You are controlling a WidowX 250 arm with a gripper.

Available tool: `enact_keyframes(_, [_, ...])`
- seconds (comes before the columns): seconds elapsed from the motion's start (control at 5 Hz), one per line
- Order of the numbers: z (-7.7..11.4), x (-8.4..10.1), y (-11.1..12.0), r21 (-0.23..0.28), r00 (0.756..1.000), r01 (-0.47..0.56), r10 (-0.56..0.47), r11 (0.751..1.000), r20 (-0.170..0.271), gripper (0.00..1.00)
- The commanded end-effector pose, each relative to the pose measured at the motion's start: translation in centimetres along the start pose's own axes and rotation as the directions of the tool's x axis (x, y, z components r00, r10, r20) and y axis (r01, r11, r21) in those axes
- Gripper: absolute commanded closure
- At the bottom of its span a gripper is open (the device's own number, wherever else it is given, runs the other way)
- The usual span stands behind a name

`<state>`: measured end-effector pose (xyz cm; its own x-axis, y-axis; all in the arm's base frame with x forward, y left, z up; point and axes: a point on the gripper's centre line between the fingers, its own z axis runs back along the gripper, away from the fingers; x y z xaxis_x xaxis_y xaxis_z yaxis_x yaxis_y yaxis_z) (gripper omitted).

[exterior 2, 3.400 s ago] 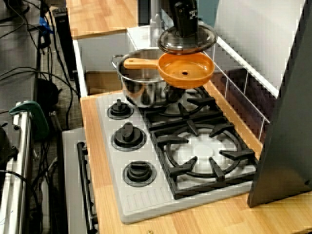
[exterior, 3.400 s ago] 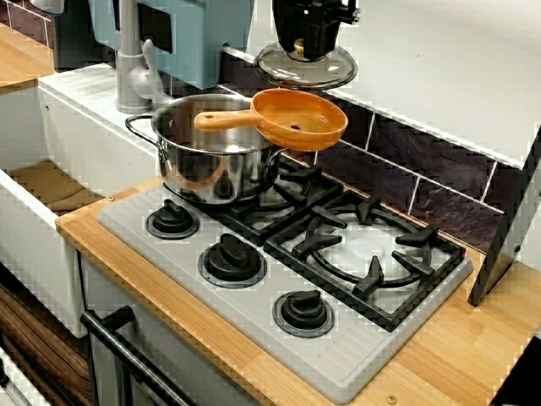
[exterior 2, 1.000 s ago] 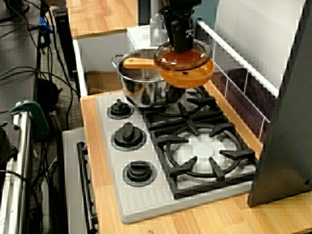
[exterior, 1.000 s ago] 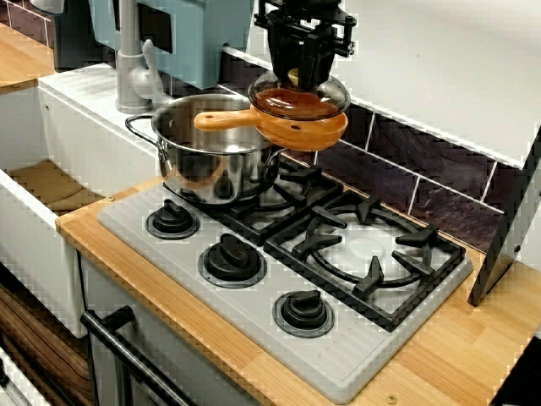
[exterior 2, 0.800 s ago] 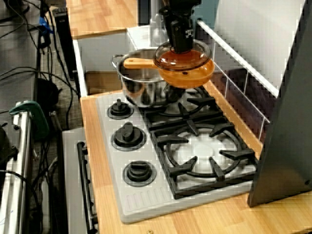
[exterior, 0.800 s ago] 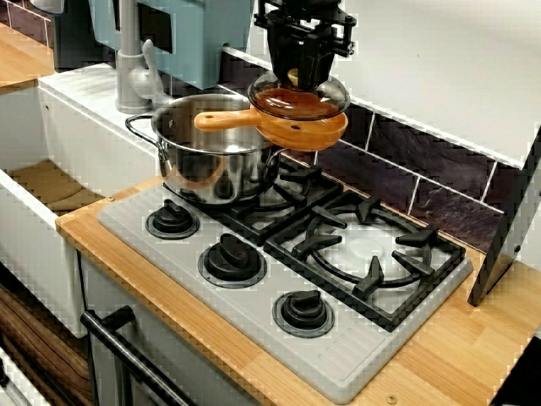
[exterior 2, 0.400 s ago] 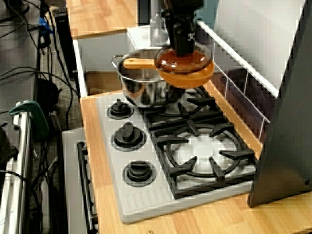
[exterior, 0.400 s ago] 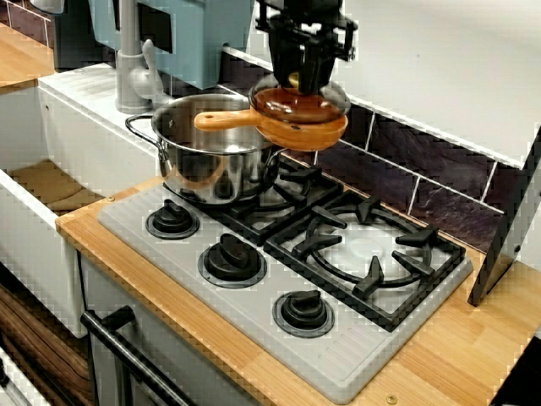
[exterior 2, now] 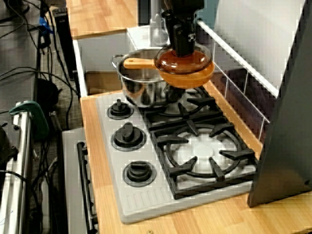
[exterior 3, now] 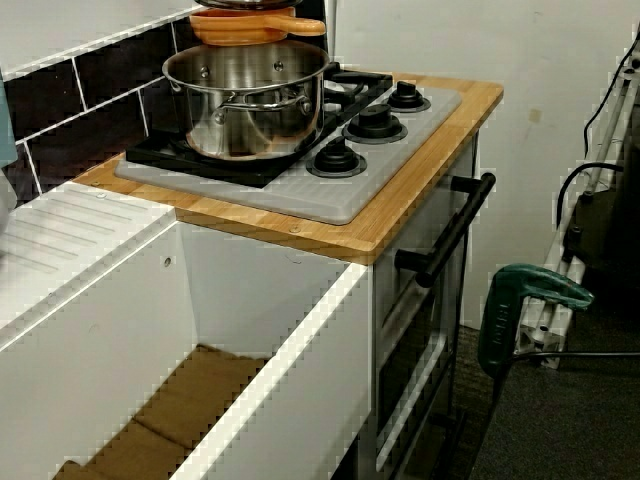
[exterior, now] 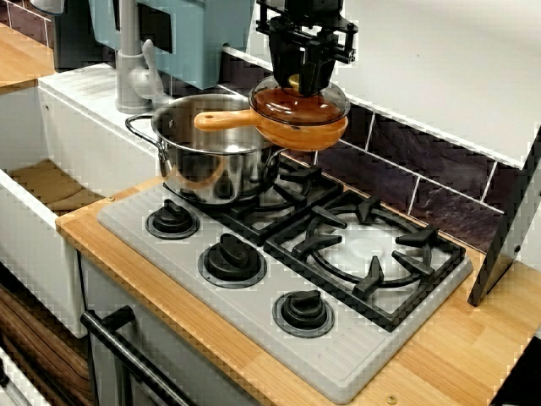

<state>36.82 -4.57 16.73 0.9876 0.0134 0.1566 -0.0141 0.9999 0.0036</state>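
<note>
Amber-tinted glass lid point(exterior: 301, 103) sat on the orange pan point(exterior: 308, 133), covering its bowl. The pan rested on the far rim of the steel pot point(exterior: 215, 169), with its handle point(exterior: 221, 119) reaching across the pot's open mouth. The pot stood on the burner grate point(exterior: 292, 182) nearest the sink point(exterior 3: 90, 300).

I had the gripper point(exterior: 304, 78) pointing straight down over the middle of the lid, its black fingers point(exterior: 281, 61) flanking the small knob point(exterior: 293, 81). In both the front-corner view and the view along the hob I could see that they pinched the knob. The second grate point(exterior: 365, 254) lay bare beside the pot, and three black dials point(exterior: 232, 258) lined the near edge of the grey hob point(exterior: 254, 309).
</note>
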Motion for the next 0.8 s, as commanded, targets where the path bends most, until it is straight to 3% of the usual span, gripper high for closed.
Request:
enact_keyframes(0.0, [1.62,0.45,0.17,0.015,0.999,-0.006,0.005,1.0,0.046,0.0])
enact_keyframes(0.6, [2.23,0.22,0.36,0.004,0.999,-0.002,0.002,1.0,0.043,0.0])
